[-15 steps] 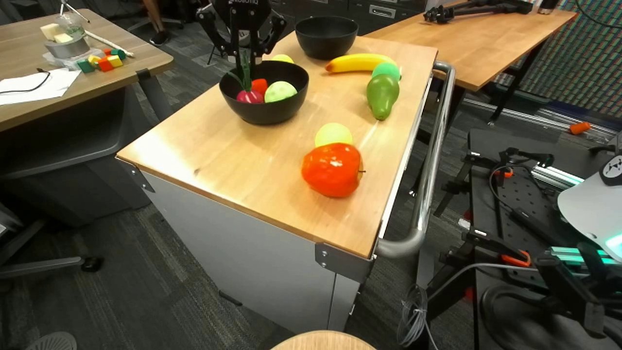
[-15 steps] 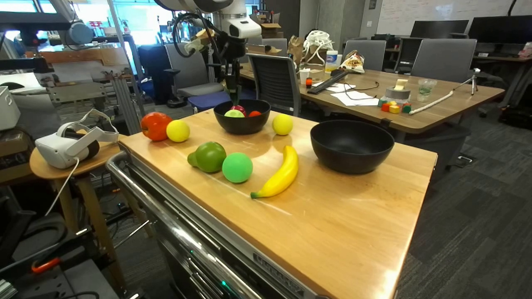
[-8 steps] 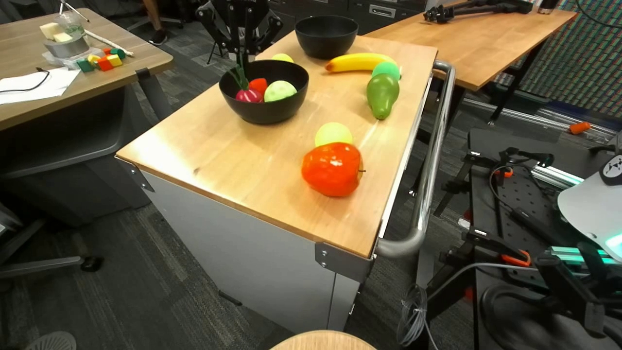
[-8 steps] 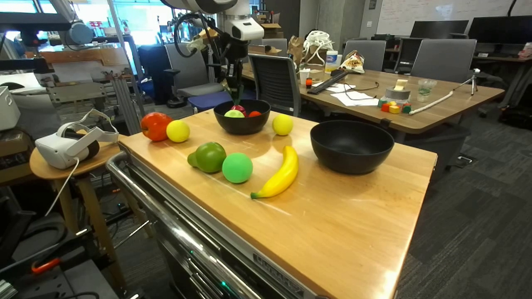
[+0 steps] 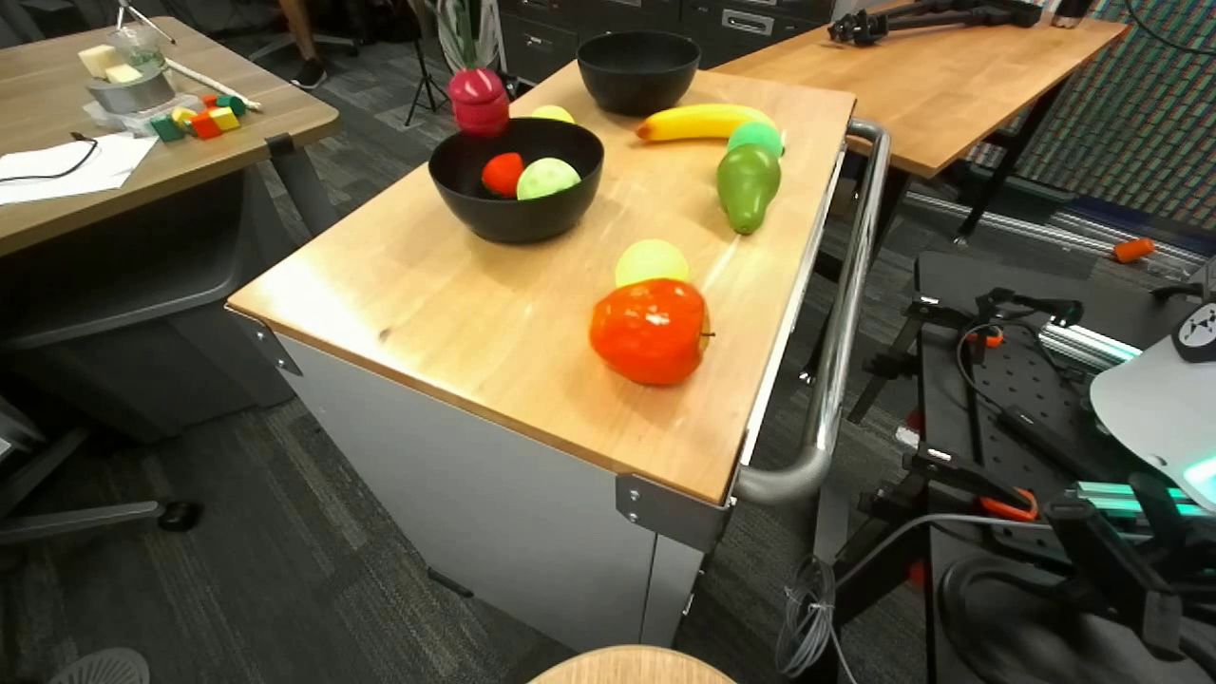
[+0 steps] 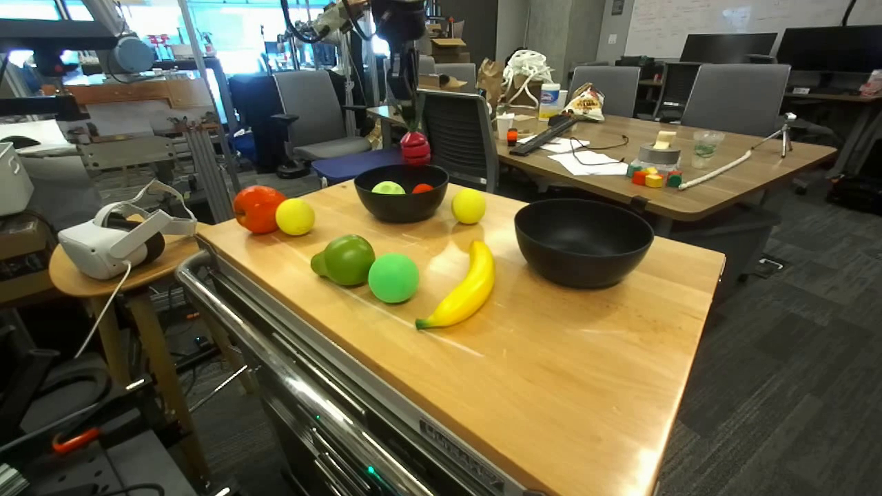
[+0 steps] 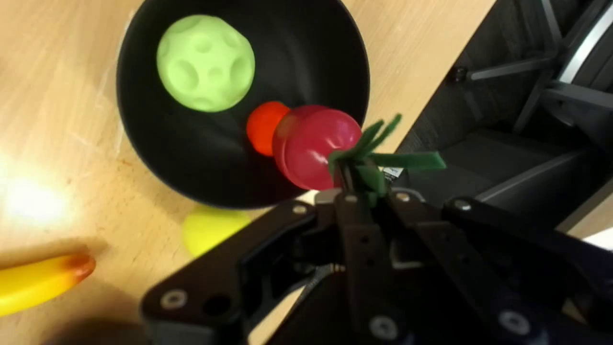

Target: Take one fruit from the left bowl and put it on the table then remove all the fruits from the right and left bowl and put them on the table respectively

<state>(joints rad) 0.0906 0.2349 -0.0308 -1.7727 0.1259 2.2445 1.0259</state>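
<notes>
Red fruit hung by leaves btwn pinched fingers; grip pt. prob. hidden.

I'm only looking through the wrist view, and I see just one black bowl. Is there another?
Observer: Yes, a second black bowl stands on the same table.
Operator: Cool! I only see one end of the banana. What's by its other end?
Observer: A bright green ball lies near it.
Operator: Is my pink radish way down in my bowl?
Observer: No, in both exterior views it hangs higher than the red piece in there.
</notes>
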